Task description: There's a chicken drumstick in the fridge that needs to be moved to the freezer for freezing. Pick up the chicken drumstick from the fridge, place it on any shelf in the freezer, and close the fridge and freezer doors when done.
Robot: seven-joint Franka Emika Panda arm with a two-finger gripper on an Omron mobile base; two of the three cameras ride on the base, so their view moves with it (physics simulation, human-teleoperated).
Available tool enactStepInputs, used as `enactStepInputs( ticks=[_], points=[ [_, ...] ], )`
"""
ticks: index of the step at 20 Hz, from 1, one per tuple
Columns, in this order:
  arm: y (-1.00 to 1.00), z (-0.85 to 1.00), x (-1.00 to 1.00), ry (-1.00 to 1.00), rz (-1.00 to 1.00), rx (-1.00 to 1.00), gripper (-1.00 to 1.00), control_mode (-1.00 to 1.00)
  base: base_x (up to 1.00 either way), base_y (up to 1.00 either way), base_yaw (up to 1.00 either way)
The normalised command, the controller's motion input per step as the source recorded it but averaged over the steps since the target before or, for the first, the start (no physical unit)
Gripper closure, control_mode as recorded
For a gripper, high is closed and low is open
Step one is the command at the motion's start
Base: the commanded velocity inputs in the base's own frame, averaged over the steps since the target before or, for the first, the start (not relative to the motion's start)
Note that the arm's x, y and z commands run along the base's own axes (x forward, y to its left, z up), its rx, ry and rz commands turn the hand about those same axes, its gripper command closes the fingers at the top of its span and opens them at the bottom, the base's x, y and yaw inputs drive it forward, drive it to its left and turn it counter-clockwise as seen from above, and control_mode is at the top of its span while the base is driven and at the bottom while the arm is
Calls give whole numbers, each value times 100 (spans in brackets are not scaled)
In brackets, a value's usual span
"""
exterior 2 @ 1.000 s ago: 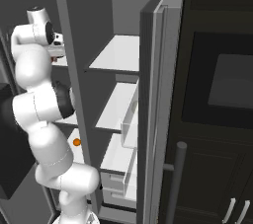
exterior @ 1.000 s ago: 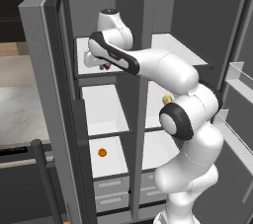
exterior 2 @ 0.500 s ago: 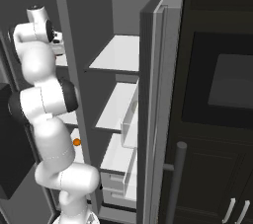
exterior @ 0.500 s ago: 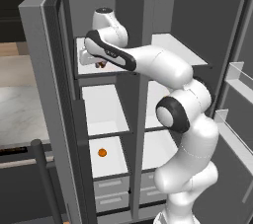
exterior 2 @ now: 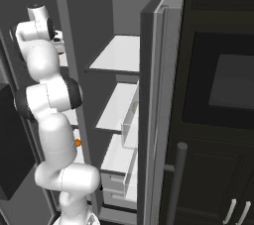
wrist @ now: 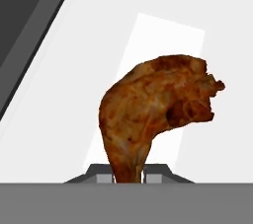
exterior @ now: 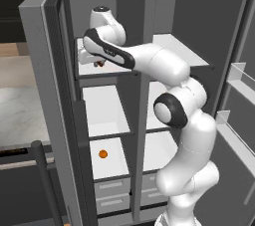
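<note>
Reddish-brown surface: we see the chicken drumstick (wrist: 158,114) mottled from dark russet to orange-tan, lumpy and wrinkled, with a darker hollow on its broad end.
Shape: we note a wide, ragged meaty end tapering to a thin shank, and the shank points toward the gripper (wrist: 129,172).
Gripper: we see the two dark fingertips (wrist: 101,172) closed tightly on the thin shank, one on each side, so the drumstick is held by its narrow end.
Place of the drumstick: from the left base view we find it as a small brown spot (exterior: 100,63) at the gripper (exterior: 94,60), inside the freezer (exterior: 107,120), just above the top shelf (exterior: 102,69); we cannot tell whether it touches the white board.
Freezer door: we see it (exterior: 47,110) standing open beside that compartment.
Fridge: next to the freezer we see the fridge (exterior 2: 119,95) with its door (exterior 2: 158,105) open too.
Lower down: we spot a small orange ball (exterior: 103,154) on the freezer's bottom shelf, well below the drumstick.
</note>
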Motion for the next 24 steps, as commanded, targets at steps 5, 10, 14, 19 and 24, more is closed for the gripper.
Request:
enactStepInputs(
  ticks=[5,10,14,19,24],
  points=[
    [0,-42,16,-1,0,0,-100,-100,0,0,0],
    [0,-17,-5,0,0,0,-100,-100,0,0,0],
    [-5,-8,-28,0,0,0,-100,-100,0,0,0],
    [1,-10,-58,0,0,0,-100,-100,0,0,0],
    [10,-2,-54,0,-1,0,-100,-100,0,0,0]
  ],
)
